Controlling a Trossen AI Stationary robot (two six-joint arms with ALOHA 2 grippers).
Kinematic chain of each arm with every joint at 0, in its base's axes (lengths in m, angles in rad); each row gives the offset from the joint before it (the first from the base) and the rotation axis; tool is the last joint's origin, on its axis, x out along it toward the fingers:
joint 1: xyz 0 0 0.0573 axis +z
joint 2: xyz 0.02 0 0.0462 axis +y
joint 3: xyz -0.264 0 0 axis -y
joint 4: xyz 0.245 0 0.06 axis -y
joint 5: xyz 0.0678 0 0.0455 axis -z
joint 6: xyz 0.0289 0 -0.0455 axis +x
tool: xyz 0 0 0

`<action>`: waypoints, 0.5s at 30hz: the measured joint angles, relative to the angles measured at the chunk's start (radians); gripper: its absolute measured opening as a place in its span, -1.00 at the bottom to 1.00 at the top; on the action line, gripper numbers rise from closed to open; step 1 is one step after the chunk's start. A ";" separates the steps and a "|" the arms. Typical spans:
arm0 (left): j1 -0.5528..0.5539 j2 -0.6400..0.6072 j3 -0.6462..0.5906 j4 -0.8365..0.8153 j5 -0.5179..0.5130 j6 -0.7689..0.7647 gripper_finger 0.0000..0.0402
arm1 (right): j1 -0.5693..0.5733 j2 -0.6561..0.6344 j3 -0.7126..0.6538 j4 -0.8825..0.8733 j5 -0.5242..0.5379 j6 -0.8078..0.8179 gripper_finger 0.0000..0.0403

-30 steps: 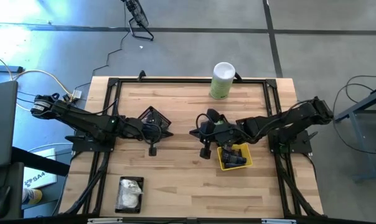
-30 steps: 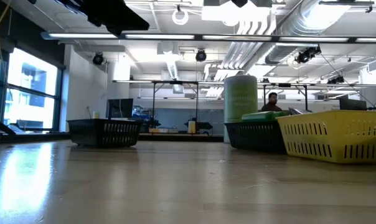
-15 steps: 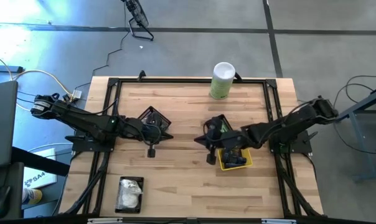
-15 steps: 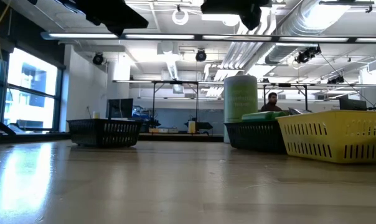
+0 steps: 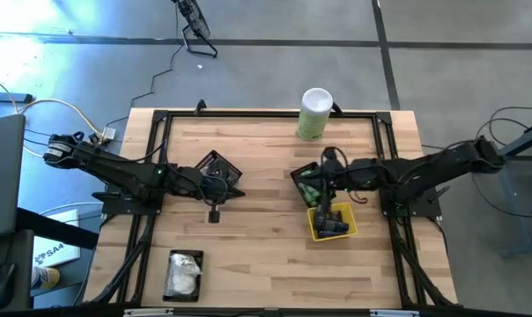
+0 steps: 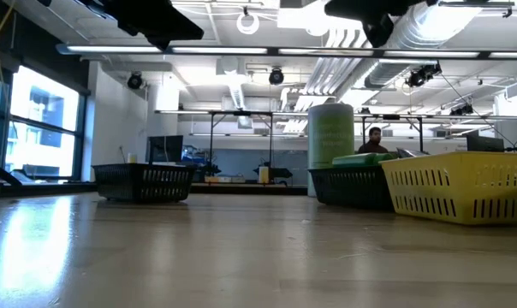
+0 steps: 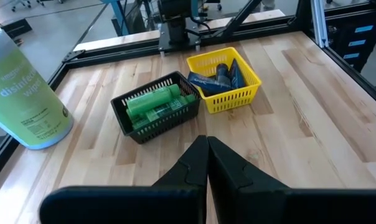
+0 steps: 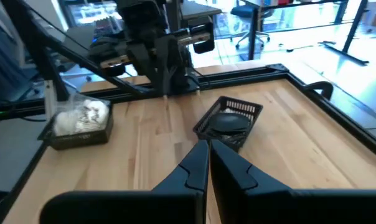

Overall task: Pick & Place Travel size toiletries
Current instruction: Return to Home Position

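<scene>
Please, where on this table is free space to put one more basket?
Widest: the front strip between the packet basket and the yellow basket. Also the middle, between the left black basket and the green-bottle basket, and the far strip left of the canister. Crowded: those two right-hand baskets sit close, right claw above them; left claw beside the left black basket.
</scene>
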 joint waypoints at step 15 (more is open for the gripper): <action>0.000 0.000 0.000 -0.001 0.000 0.000 -0.99 | -0.031 -0.363 -0.197 -0.045 -0.055 0.039 -0.96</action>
